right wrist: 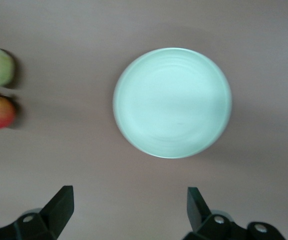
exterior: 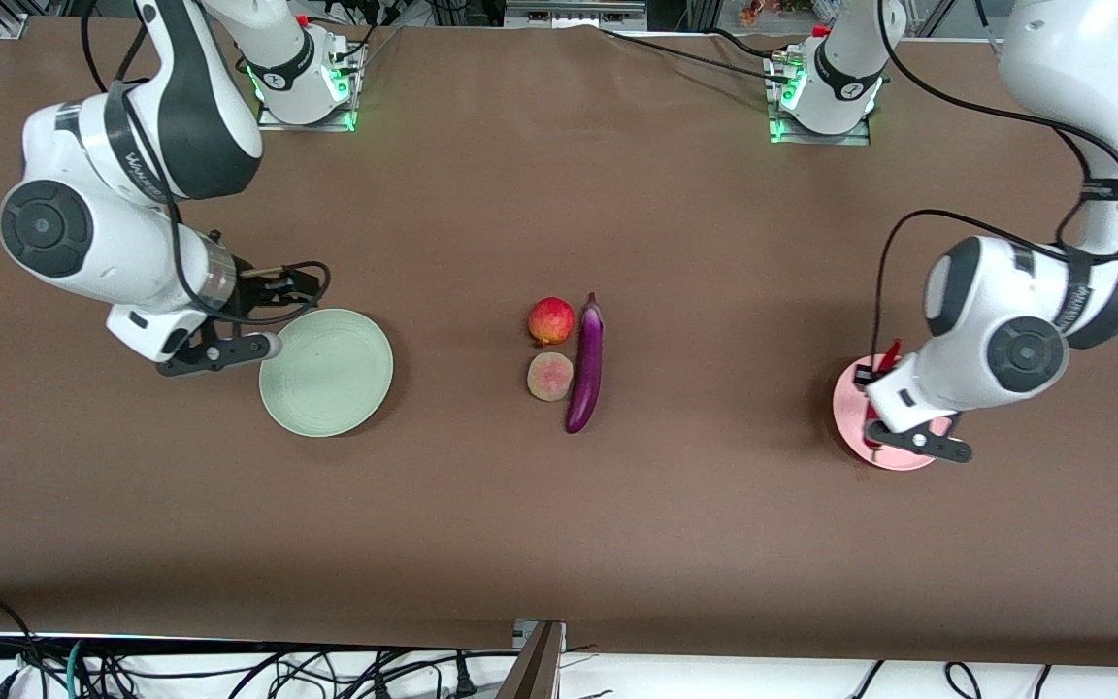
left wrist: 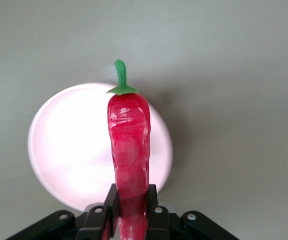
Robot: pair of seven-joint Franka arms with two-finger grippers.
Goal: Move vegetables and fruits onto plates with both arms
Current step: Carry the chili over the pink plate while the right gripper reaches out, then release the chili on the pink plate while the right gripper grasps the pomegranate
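I have the red chili pepper [left wrist: 130,150] pinched at its tail end in my left gripper [left wrist: 132,210], green stem pointing away from the fingers, and I hold it in the air over the pink plate [left wrist: 69,150], which sits well in from the tabletop's edges, toward the left arm's end. At the middle of the tabletop the purple eggplant [exterior: 586,364] lies lengthwise, with the red-yellow fruit [exterior: 551,320] and the tan fruit [exterior: 550,377] just beside it, the tan one nearer the front camera. The pale green plate [exterior: 327,372] lies bare toward the right arm's end. My right gripper [right wrist: 129,205] hangs beside that plate, over the cloth, jaws spread wide and holding nothing.
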